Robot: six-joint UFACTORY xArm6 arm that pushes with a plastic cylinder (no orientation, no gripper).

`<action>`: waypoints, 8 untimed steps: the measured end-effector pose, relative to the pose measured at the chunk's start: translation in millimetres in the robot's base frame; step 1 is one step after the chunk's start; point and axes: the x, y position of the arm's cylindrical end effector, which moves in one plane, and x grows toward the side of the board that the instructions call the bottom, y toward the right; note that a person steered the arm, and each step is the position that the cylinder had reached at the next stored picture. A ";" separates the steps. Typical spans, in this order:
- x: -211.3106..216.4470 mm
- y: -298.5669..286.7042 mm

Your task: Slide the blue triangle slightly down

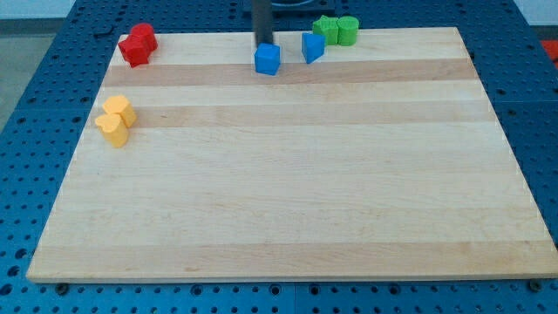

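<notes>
The arm carried no jaws at all, so there was nothing spread or pressed together to report; it ended in a straight dark rod, and my tip point(262, 44) stood at the top edge of the pale wooden board point(288, 192), just at twelve o'clock of the small blue cube-like block point(268, 59), seemingly touching or almost touching it; the exact contact could not be told.

At about two o'clock from that cube, a little apart, sat the small blue triangular block point(312, 47), the task's thing, close to the board's top edge. At two o'clock from it lay two green blocks point(336, 30), near but seemingly not touching it. Far off at nine o'clock of the tip lay a pair of red blocks point(138, 44), and toward eight o'clock, at the board's left edge, two yellow blocks point(115, 120).

Judging by its look, the triangle was light, stiff and smooth, likely to slide easily on the wood and to turn if pushed off-centre. No hold was possible; the tip would best meet its twelve o'clock side, squarely at the middle, in the narrow gap before the green blocks, and press gently toward six o'clock.
</notes>
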 end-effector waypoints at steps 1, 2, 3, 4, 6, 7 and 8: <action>1.1 53.9; 12.2 115.2; 40.9 162.3; 66.3 195.6; 0.8 180.1; 11.6 131.8; 47.4 105.9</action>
